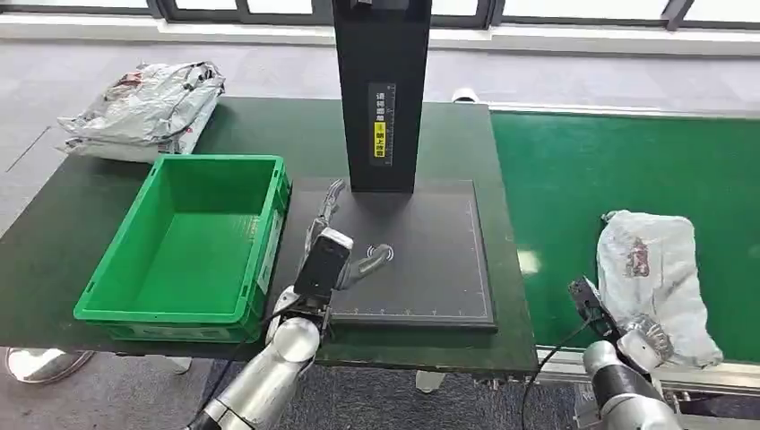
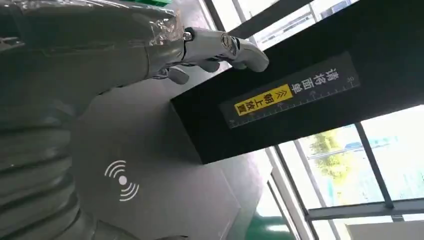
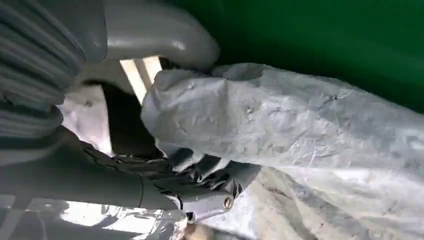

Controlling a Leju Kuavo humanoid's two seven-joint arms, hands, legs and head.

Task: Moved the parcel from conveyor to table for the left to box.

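The right hand [image 3: 165,165] has its dark fingers [image 3: 210,170] curled into the near edge of the grey parcel [image 3: 300,130], with the thick thumb [image 3: 160,40] lying over the top of the crumpled plastic, so the hand grips the parcel. In the head view the right hand [image 1: 627,333] sits at the near left corner of the parcel [image 1: 650,269], which lies flat on the green conveyor [image 1: 609,170], close to its near edge.

The left hand [image 1: 336,246] holds nothing; its fingers [image 2: 225,47] are spread and stretched forward above the dark scale pad [image 1: 430,269], with the fingertips close to the black post [image 1: 381,90] that stands at the back of the pad. A white signal mark [image 2: 121,180] is printed on the pad beneath the tip of the thumb. The post carries a label [image 2: 290,97] in white and yellow.

Left of the pad, a green crate [image 1: 193,237] rests on the dark table [image 1: 63,224]. At the far left corner of the table lies a pile of grey bags [image 1: 143,107].
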